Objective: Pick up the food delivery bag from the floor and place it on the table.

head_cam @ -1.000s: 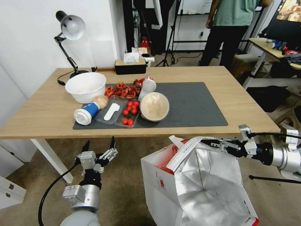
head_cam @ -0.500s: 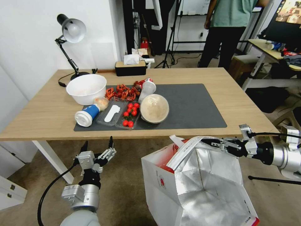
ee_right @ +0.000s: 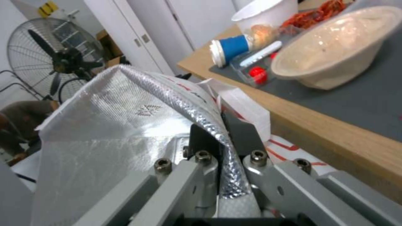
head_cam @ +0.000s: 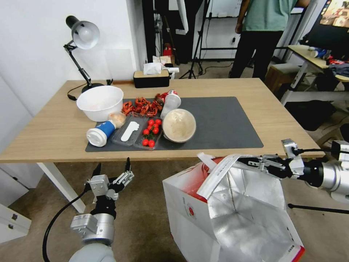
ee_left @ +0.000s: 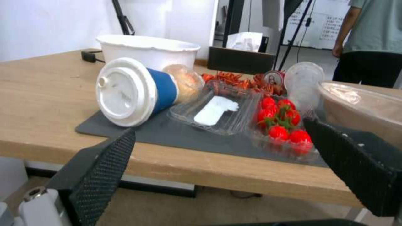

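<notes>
The red-and-white food delivery bag (head_cam: 189, 207) hangs open-mouthed just in front of the table's front edge, its silver foil lining (head_cam: 247, 207) showing, above the brown carpet floor (head_cam: 145, 218). My right gripper (head_cam: 251, 162) is shut on the bag's upper foil rim (ee_right: 224, 131); a white loop handle (head_cam: 218, 173) droops across the mouth. The light-wood table (head_cam: 280, 123) with its dark grey mat (head_cam: 225, 123) lies right behind the bag. My left gripper (head_cam: 111, 169) is open and holds nothing, below the table edge to the bag's left, fingers (ee_left: 105, 166) wide apart.
The mat's left half holds a white bowl (head_cam: 100, 102), a tipped blue cup (head_cam: 101, 131), cherry tomatoes (head_cam: 151, 131), crayfish (head_cam: 141, 106) and a lidded bowl (head_cam: 179, 125). A lamp (head_cam: 83, 34) and tissue box (head_cam: 151, 77) stand behind. The mat's right half is bare.
The head camera tilted slightly, shifting the table down in the picture. My right gripper moved a little right and up with the bag's rim; the bag shifted with it. The left arm stayed put.
</notes>
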